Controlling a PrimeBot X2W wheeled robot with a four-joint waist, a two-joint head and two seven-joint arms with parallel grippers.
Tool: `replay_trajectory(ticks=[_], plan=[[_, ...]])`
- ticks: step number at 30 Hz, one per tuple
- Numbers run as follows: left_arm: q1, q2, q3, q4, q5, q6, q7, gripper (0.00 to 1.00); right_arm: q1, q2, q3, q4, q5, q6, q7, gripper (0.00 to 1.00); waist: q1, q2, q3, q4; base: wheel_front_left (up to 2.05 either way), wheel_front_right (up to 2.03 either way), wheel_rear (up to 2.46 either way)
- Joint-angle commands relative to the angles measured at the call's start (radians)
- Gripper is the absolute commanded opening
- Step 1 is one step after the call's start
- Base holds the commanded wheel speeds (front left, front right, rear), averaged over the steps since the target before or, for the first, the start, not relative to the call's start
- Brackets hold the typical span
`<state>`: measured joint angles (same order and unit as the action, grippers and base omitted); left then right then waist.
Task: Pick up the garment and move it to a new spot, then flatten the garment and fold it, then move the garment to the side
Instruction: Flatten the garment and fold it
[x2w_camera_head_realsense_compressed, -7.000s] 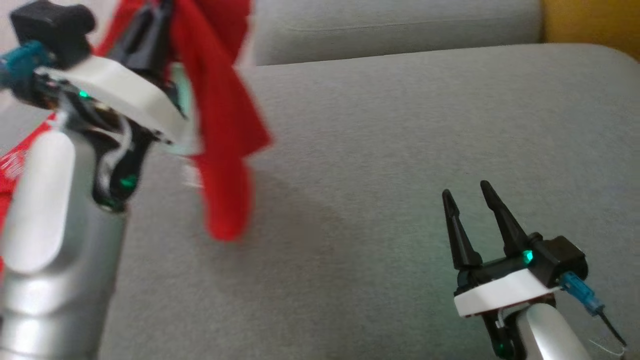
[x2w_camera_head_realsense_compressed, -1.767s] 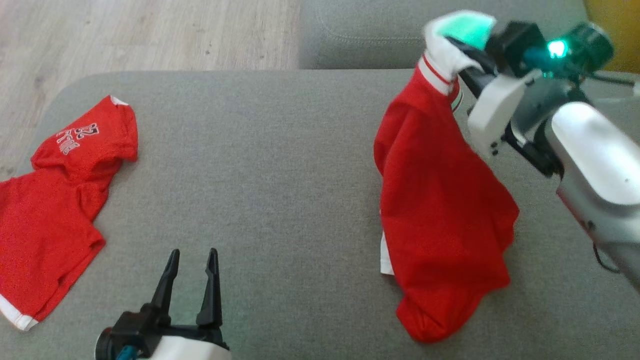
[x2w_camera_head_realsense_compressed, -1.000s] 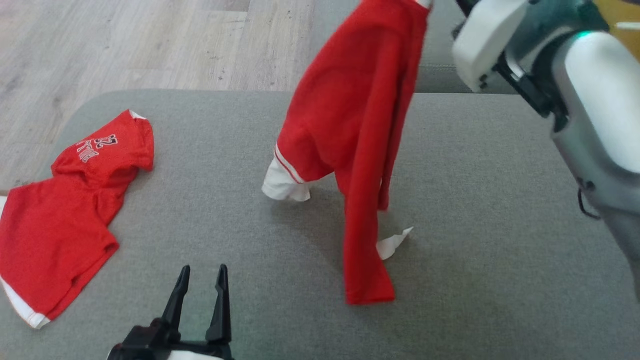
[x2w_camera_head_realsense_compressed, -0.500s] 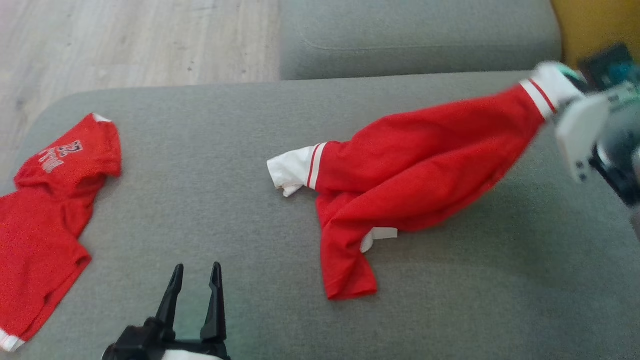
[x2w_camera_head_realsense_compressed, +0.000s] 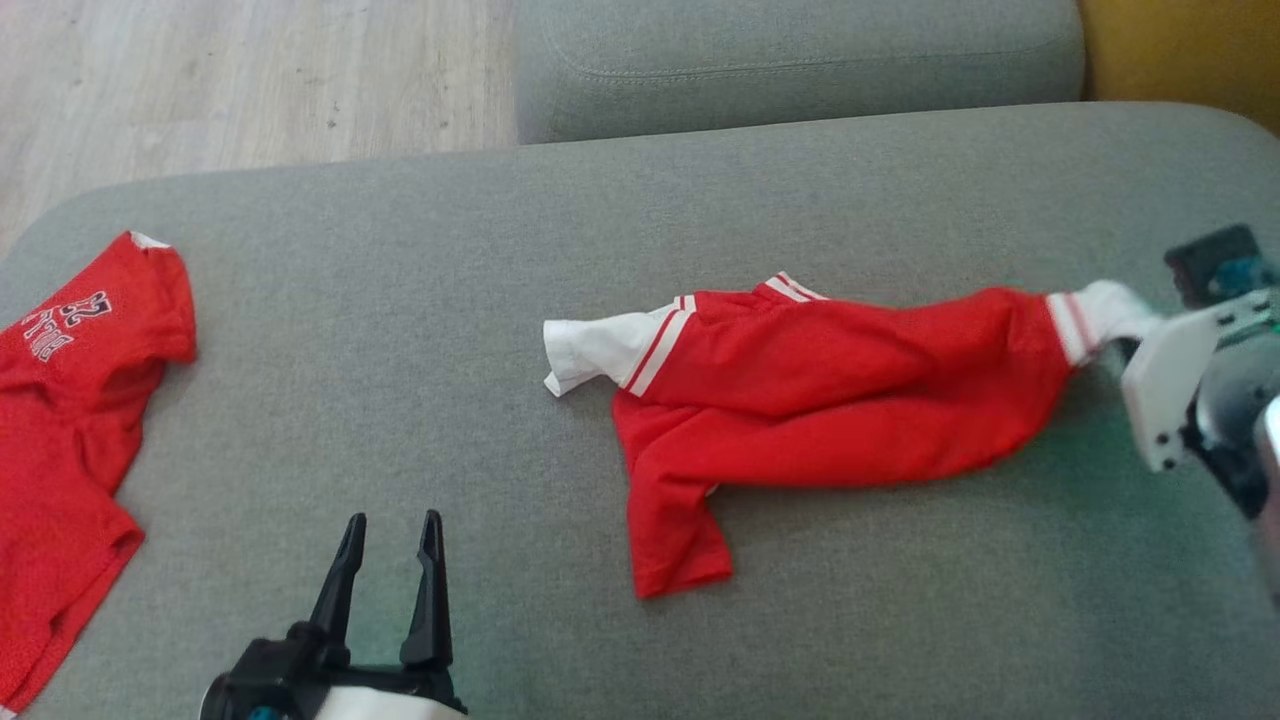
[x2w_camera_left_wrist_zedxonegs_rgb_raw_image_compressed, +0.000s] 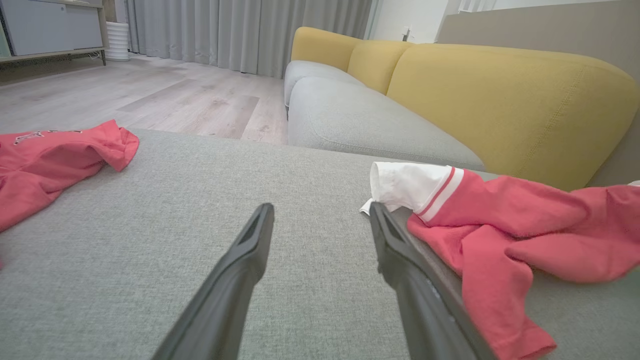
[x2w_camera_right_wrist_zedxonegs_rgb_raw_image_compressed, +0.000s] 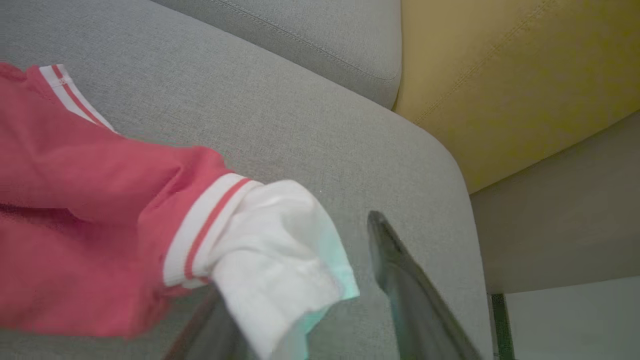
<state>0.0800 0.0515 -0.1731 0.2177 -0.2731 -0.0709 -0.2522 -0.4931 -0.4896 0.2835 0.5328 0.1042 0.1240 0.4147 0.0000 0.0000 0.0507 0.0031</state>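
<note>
Garment (x2w_camera_head_realsense_compressed: 830, 400) set on sofa seat (x2w_camera_head_realsense_compressed: 450, 260).
Left tool (x2w_camera_head_realsense_compressed: 393, 520) stood open, empty; right tool (x2w_camera_right_wrist_zedxonegs_rgb_raw_image_compressed: 310, 235) open, cuff (x2w_camera_right_wrist_zedxonegs_rgb_raw_image_compressed: 270, 250) draped on it: careless withdrawal risked snagging.

We read the garment (x2w_camera_head_realsense_compressed: 830, 410) as matt red knit cloth with smoother white cuffs. Seat cushion (x2w_camera_head_realsense_compressed: 450, 300): coarse grey woven fabric, matt. Floor (x2w_camera_head_realsense_compressed: 250, 80): pale wood-grain planks, slight sheen. Left gripper (x2w_camera_head_realsense_compressed: 393, 518): matt black plastic. Backrest (x2w_camera_left_wrist_zedxonegs_rgb_raw_image_compressed: 500, 100): mustard woven fabric, fine texture.
</note>
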Motion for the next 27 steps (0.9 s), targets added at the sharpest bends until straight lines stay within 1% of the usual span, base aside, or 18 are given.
replay_trajectory(ticks=[1,5,10,16,18,24,27], plan=[[-0.041,-0.001,0.03,-0.032,0.001,0.002,-0.01,1.0,0.009,-0.004,-0.008,-0.029,0.001,0.007,-0.015,1.0,0.0,0.0,0.001,-0.001,0.0,0.0,0.0],[-0.037,-0.001,0.028,-0.036,-0.005,0.006,-0.01,1.0,0.074,0.04,-0.052,-0.072,0.02,0.007,-0.037,1.0,0.0,0.0,-0.001,-0.002,0.0,0.0,0.0],[-0.03,-0.001,0.032,-0.043,-0.008,0.01,-0.01,1.0,0.203,0.099,-0.114,-0.19,0.031,0.007,-0.041,1.0,0.0,0.0,0.0,-0.006,0.0,0.0,0.0],[-0.027,-0.001,0.044,-0.049,-0.004,0.011,-0.01,1.0,0.368,0.143,-0.206,-0.344,-0.013,0.007,-0.031,1.0,0.0,0.0,0.007,-0.02,0.0,0.0,0.0],[-0.028,-0.001,0.051,-0.051,-0.002,0.011,-0.01,1.0,0.412,0.159,-0.222,-0.382,-0.029,0.007,-0.024,1.0,0.0,0.0,0.011,-0.029,0.0,0.0,0.0],[-0.04,-0.001,0.056,-0.048,0.005,0.003,-0.01,1.0,0.506,0.195,-0.276,-0.445,-0.073,0.007,-0.021,1.0,0.0,0.0,0.017,-0.043,0.0,0.0,0.0],[-0.042,-0.001,0.057,-0.046,0.006,0.0,-0.01,1.0,0.533,0.211,-0.319,-0.452,-0.112,0.007,-0.051,1.0,0.0,0.0,0.016,-0.048,0.0,0.0,0.0]])
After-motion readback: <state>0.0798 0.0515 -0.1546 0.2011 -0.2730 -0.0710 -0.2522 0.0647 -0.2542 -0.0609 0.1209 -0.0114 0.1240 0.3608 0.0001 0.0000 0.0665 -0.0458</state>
